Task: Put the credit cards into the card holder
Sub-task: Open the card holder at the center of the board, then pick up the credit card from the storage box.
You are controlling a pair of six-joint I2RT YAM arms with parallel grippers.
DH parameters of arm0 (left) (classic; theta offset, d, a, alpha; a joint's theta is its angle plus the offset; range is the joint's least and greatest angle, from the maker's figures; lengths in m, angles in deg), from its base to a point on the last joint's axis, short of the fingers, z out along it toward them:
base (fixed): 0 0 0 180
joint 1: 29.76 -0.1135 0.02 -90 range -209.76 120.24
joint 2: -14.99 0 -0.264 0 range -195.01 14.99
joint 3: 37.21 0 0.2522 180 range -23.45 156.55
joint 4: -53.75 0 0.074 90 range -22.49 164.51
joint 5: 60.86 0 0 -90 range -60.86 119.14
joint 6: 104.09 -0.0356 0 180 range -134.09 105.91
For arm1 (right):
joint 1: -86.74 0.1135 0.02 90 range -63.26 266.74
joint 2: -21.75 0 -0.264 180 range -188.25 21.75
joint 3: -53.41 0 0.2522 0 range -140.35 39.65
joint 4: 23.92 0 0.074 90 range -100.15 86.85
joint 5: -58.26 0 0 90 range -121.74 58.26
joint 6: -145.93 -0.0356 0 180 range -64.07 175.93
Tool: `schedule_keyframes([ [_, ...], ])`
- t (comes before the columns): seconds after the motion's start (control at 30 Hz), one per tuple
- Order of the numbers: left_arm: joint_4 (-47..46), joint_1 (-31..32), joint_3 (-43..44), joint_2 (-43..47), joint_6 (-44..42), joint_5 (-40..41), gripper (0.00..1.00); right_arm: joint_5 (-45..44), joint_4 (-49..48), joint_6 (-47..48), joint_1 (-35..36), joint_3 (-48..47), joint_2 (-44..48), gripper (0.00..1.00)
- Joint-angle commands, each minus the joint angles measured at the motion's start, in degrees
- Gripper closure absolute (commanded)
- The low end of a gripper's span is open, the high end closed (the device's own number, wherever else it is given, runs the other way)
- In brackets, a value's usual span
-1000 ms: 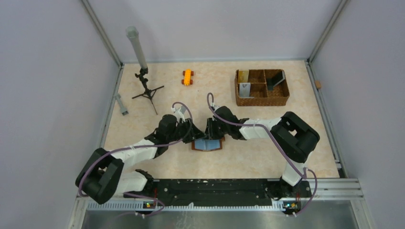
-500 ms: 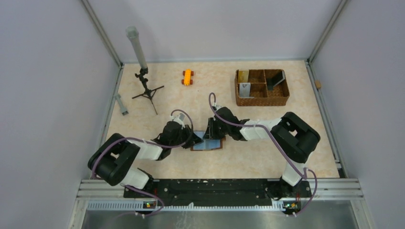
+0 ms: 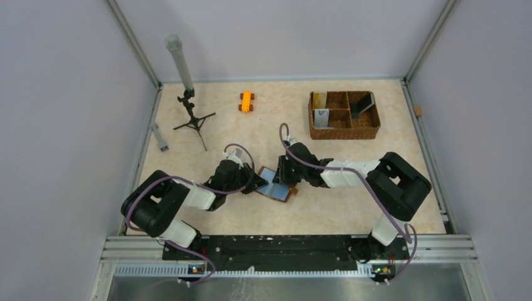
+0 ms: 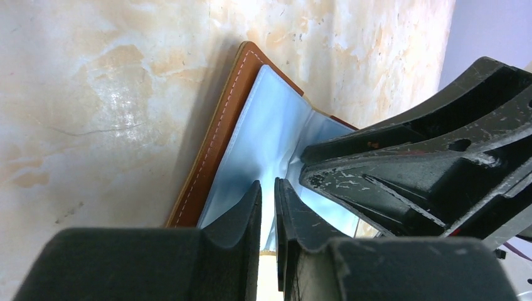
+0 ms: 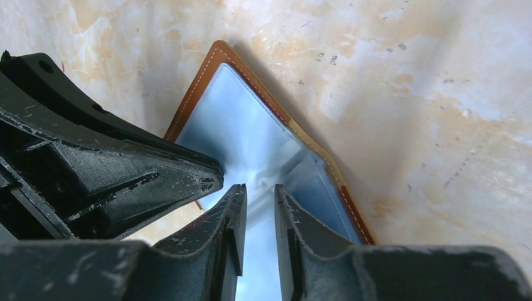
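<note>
The card holder (image 3: 274,184), brown leather with blue inner pockets, lies open and skewed at the table's middle, one side raised. My left gripper (image 3: 255,182) reaches it from the left. In the left wrist view its fingertips (image 4: 268,183) are shut on the edge of the card holder's (image 4: 251,125) blue lining. My right gripper (image 3: 286,180) comes from the right, its fingertips (image 5: 260,187) opening slightly at the card holder's (image 5: 251,132) other half. The credit cards stand in the basket: gold (image 3: 319,100), silver (image 3: 322,117), black (image 3: 361,105).
A brown woven basket (image 3: 344,133) with compartments sits at the back right. A small black tripod (image 3: 191,116) carrying a grey tube (image 3: 179,59) stands at the back left, with a grey piece (image 3: 159,137) beside it. An orange toy car (image 3: 246,101) lies at the back middle.
My left gripper has closed onto the card holder. The card holder has turned from lying square to skewed, and my right arm has shifted slightly to the right.
</note>
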State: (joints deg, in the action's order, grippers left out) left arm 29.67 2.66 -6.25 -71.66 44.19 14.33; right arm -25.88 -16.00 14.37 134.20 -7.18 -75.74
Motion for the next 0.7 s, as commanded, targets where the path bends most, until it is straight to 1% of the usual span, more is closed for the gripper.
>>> schedule_keyframes([
  [0.0, 6.0, -0.1, -2.1, -0.7, -2.1, 4.1, 0.82, -3.7, 8.2, 2.4, -0.3, 0.9, 3.9, 0.72],
  [0.1, 6.7, -0.1, -1.8, 0.3, -2.4, 3.6, 0.81, -3.9, 10.8, 3.1, -0.4, -0.4, 7.3, 0.64],
  [0.17, 7.2, -0.1, -1.5, 0.9, -2.4, 3.1, 0.80, -4.2, 12.4, 3.5, -0.5, -1.3, 9.6, 0.60],
  [0.3, 8.0, 0.2, -0.4, 2.6, -3.0, 1.4, 0.77, -4.8, 15.5, 4.1, -1.4, -2.8, 13.7, 0.56],
  [0.43, 11.2, 0.6, 1.8, 5.3, -4.9, 0.4, 0.73, -6.7, 18.5, 5.2, -2.9, -3.9, 17.2, 0.54],
  [0.57, 15.7, 0.8, 4.8, 7.9, -7.8, -0.5, 0.69, -10.4, 23.3, 8.6, -5.2, -5.9, 20.2, 0.50],
  [0.67, 18.1, 0.7, 6.8, 9.1, -10.1, -1.2, 0.66, -12.3, 27.3, 11.7, -8.4, -8.9, 22.0, 0.48],
])
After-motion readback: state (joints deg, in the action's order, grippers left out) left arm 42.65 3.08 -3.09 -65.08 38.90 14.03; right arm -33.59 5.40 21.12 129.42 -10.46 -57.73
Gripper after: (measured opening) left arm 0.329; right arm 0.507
